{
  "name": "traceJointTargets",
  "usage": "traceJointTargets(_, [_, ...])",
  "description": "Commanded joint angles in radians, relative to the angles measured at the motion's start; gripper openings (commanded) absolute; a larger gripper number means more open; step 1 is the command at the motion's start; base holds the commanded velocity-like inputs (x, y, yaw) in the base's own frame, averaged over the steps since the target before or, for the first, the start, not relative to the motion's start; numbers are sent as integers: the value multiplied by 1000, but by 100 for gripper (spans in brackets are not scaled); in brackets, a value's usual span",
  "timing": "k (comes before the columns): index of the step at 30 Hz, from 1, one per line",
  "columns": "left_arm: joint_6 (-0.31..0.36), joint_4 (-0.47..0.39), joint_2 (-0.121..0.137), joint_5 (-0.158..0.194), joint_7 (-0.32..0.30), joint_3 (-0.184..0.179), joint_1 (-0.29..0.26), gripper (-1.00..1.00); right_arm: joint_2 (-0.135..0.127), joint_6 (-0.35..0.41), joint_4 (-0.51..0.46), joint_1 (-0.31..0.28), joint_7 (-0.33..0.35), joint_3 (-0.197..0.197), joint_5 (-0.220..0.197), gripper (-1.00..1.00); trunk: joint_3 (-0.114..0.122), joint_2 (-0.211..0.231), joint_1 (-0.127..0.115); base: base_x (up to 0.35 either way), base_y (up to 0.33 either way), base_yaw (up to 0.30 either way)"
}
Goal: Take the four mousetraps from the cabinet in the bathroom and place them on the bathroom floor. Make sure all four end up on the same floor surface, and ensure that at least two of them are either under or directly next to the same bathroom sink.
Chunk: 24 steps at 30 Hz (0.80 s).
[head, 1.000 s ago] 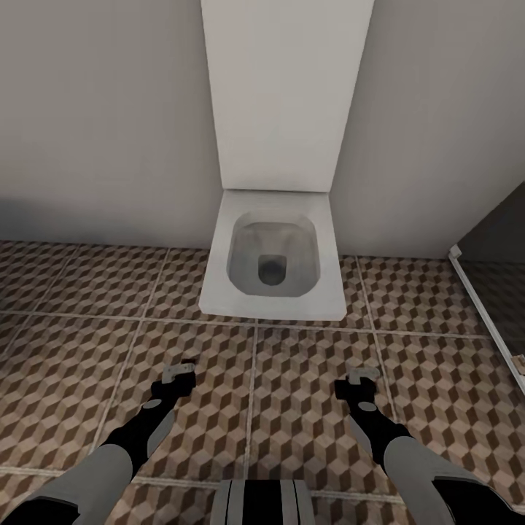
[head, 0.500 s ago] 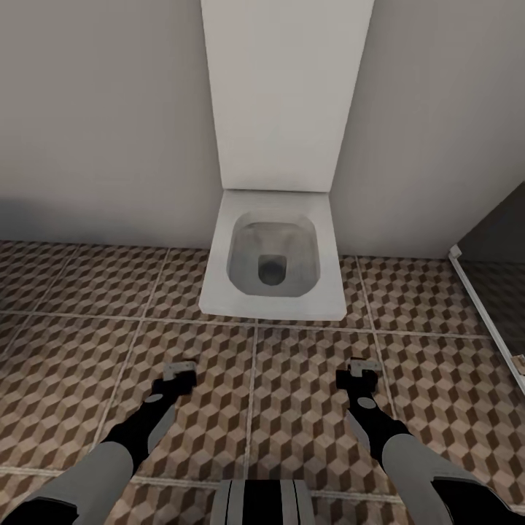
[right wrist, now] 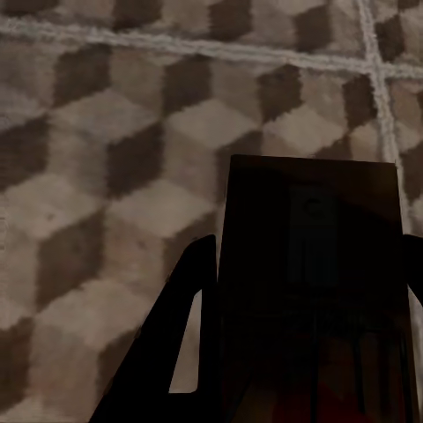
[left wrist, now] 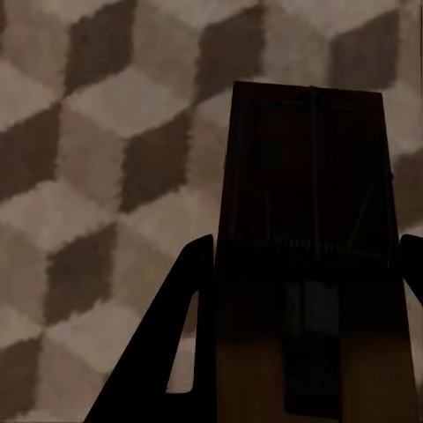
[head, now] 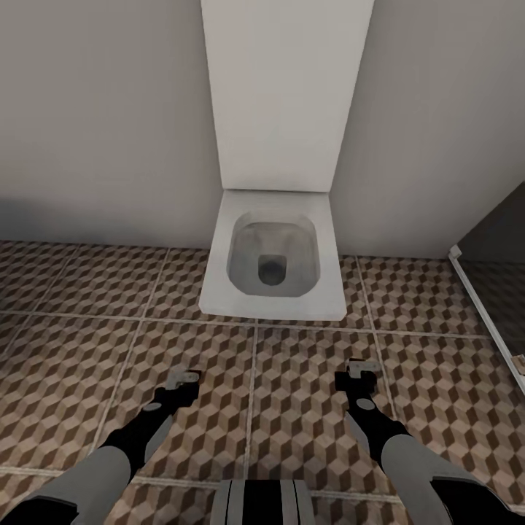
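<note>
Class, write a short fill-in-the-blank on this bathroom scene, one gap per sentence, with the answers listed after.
1. Each gripper, left and right, holds a ____.
2. The white fixture against the wall, ahead of the arms, is a ____.
3. The floor tiles carry a ____ pattern.
4. The toilet lid stands ____.

Answers: mousetrap; toilet; cube; up

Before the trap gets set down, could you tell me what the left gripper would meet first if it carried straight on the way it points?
Most likely the tiled floor: the left gripper, shut on a mousetrap, points down at it with nothing between. The gap is hard to judge.
</note>
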Motion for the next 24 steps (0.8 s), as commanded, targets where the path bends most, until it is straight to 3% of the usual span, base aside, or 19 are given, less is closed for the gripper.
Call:
traceJointTargets(1, [-15,2,1,5,7,-9,0,-100,1,-3,-3,-1,-1,-6,11,-100,-1,0,0,0,0,0])
traceJointTargets(11, [-59,-20,-2,-6,4,-9,0,-100,2,27,-13,-1,-2,-6,62,-100,-1,0,0,0,0,0])
traceJointTargets(24, [-62,-24,-6,-9,4,-12,0,-100,3,37,-14,-1,1,-9,70,-100,-1,0,0,0,0,0])
